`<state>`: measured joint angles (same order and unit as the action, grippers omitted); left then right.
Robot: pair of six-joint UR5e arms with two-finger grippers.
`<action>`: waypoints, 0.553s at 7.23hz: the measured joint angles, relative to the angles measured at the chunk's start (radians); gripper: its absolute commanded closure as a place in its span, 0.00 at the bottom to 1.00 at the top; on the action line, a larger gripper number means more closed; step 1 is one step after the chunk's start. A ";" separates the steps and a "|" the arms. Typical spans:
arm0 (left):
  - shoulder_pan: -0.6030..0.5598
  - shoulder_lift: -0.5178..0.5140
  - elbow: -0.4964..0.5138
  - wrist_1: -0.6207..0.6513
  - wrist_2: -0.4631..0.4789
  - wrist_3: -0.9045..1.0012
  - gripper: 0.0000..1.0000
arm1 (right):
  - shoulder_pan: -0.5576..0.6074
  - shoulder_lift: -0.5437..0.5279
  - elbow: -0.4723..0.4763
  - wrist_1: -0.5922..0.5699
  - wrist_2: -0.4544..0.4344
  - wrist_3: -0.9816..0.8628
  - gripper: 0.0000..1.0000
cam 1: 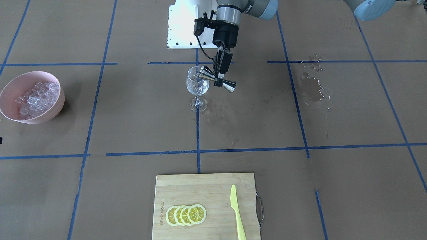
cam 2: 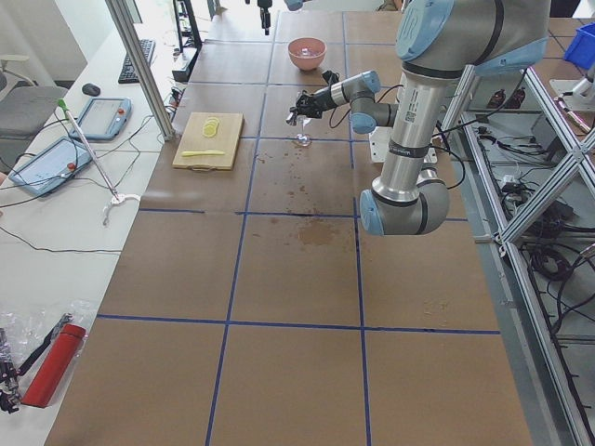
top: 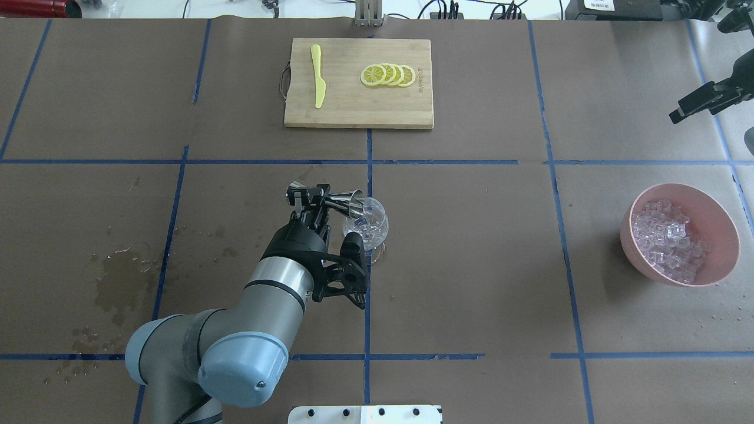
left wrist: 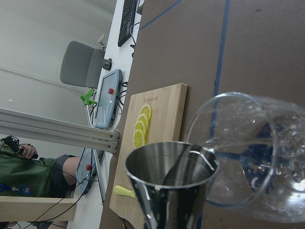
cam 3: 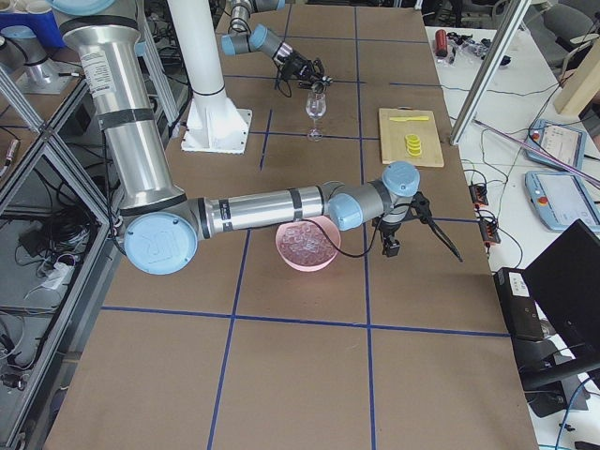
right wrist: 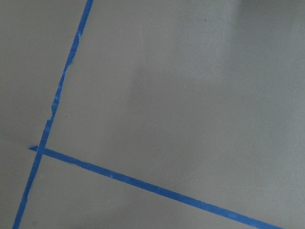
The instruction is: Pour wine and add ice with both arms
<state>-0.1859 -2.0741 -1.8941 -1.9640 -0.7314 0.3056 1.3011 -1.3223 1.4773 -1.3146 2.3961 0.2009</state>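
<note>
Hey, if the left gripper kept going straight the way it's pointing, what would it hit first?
The left gripper grips the jigger; past that, probably the cutting board, though depth is unclear.

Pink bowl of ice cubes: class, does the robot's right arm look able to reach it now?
Probably yes: the right gripper hangs near the pink bowl holding ice cubes, nothing standing between them.

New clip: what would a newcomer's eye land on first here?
Near the middle of the table, the left gripper holds a steel jigger tipped sideways, one mouth at the rim of the upright wine glass. On the robot's right sits a pink bowl of ice; across the table, a cutting board carries lemon slices and a yellow knife.
</note>
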 measured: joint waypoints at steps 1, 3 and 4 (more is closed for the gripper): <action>-0.001 -0.002 -0.006 0.002 -0.004 0.024 1.00 | 0.000 0.000 0.000 0.000 0.000 0.000 0.00; -0.003 -0.007 -0.012 0.007 -0.019 0.047 1.00 | 0.000 0.000 -0.001 0.000 0.000 -0.001 0.00; -0.007 -0.009 -0.016 0.012 -0.022 0.067 1.00 | 0.000 0.000 -0.001 0.000 0.000 0.000 0.00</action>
<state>-0.1933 -2.0828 -1.9100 -1.9518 -0.7529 0.3723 1.3008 -1.3223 1.4760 -1.3146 2.3961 0.2006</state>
